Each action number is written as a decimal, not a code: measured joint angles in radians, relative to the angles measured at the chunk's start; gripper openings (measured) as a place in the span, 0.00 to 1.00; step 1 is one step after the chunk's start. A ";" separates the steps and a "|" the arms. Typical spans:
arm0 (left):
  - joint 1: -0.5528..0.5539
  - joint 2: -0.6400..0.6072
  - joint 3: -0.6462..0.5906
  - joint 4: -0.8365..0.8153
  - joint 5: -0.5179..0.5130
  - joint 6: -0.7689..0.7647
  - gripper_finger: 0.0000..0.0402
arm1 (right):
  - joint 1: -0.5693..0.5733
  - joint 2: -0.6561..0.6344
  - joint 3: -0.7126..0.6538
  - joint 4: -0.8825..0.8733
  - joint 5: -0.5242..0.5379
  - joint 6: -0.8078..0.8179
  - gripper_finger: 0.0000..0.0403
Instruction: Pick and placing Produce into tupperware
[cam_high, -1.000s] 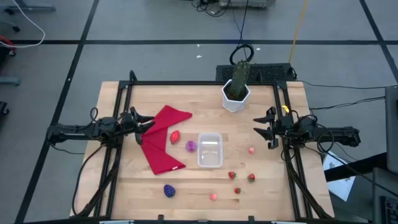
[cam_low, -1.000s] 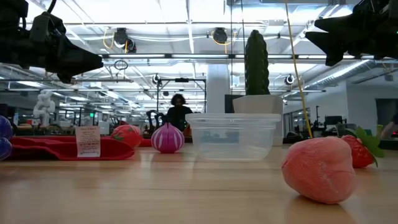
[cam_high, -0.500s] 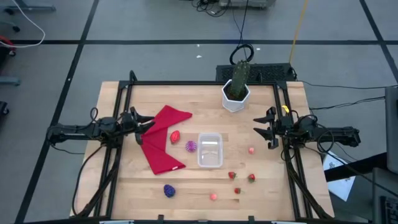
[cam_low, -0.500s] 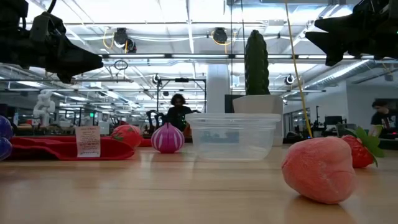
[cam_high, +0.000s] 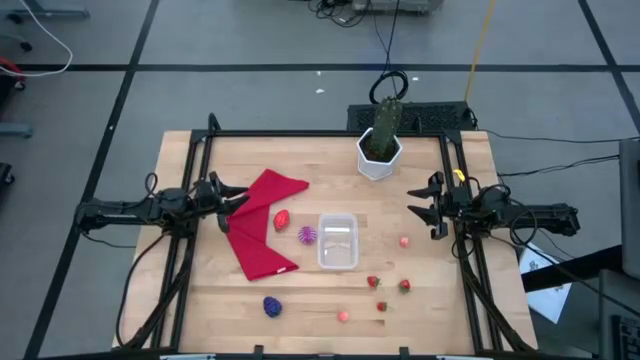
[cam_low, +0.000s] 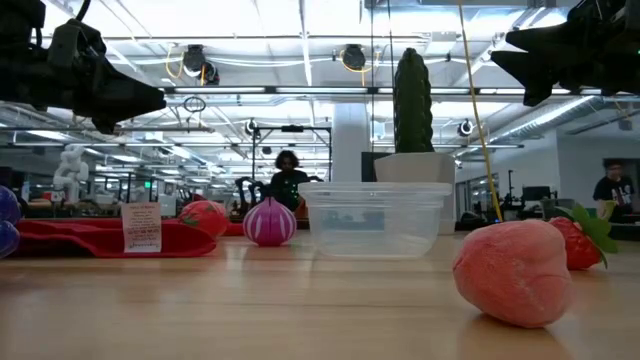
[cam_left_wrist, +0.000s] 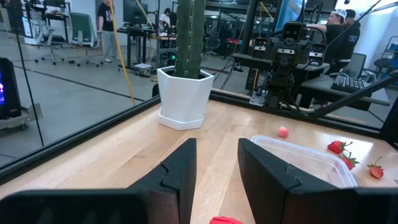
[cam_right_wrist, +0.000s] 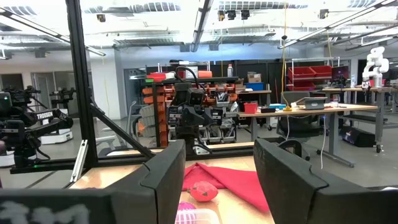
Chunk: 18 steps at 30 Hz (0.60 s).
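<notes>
The clear tupperware stands near the table's middle with nothing in it. Produce lies scattered around it. A red piece rests just right of the red cloth, and a pink-purple onion lies just left of the tupperware. A purple piece sits near the front edge. Pink and red pieces lie to the right. My left gripper hovers over the table's left side, open by a narrow gap. My right gripper hovers over the right side, open and pointing slightly upward. Neither holds anything.
A red cloth lies spread left of the tupperware. A white hexagonal pot with a green cactus stands at the far edge. A black frame runs along the far and side edges. People show in the room beyond.
</notes>
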 joint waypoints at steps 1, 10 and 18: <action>0.000 0.000 0.000 0.000 0.000 0.000 0.30 | 0.000 0.000 0.000 0.000 0.000 0.000 0.46; -0.001 0.000 0.001 -0.008 0.022 0.000 0.30 | 0.000 0.000 0.000 0.000 0.000 0.000 0.46; -0.001 0.000 0.001 -0.007 0.022 0.000 0.30 | 0.000 0.000 0.000 0.000 0.000 0.000 0.46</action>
